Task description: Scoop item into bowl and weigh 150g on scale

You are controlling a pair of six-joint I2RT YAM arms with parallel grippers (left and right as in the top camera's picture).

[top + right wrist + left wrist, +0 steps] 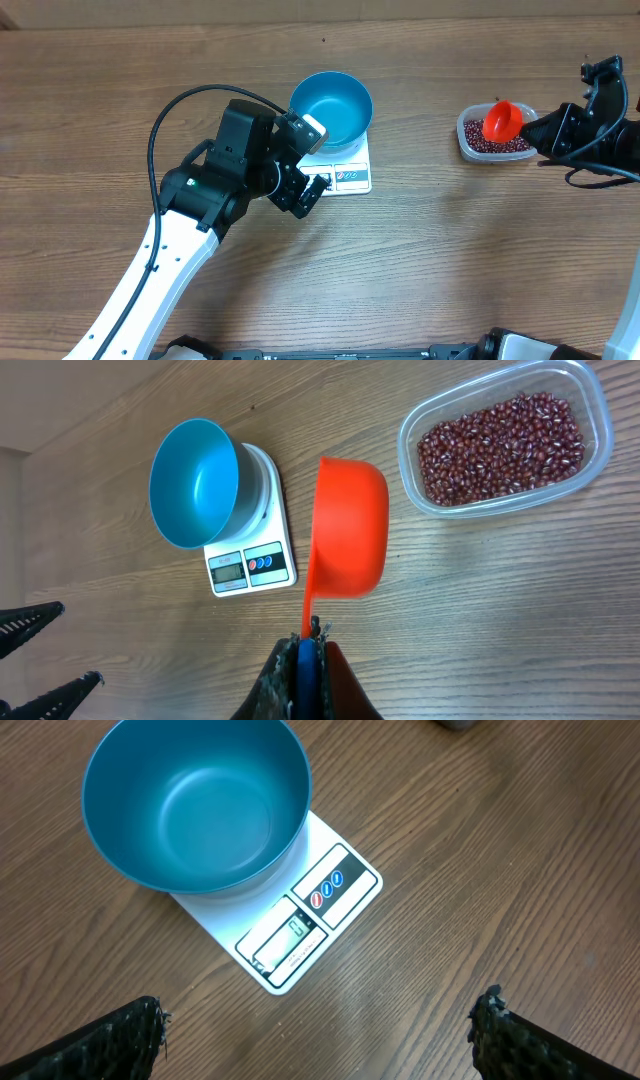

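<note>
- one blue bowl sat on the one white scale; display's too tiny to read
- one tub of beans, well apart from the scale; only the overhead and right wrist views catch it
- right gripper pinched tight on the one orange scoop, by its handle
- left gripper spread wide, empty, just beside the scale

Table: wood-grain top, brown, matt, with fine streaked figure; bowl: blue, plastic-looking, smooth, with a soft sheen inside; scale: white smooth plastic, its label panels glossier than the body. Tub: clear glossy plastic; beans: dark red-brown, smooth-skinned, faintly shiny; scoop: orange-red plastic, smooth and satin. Left fingers: black, rough and grainy, matt; left arm: white shell, smooth and lightly glossy.
</note>
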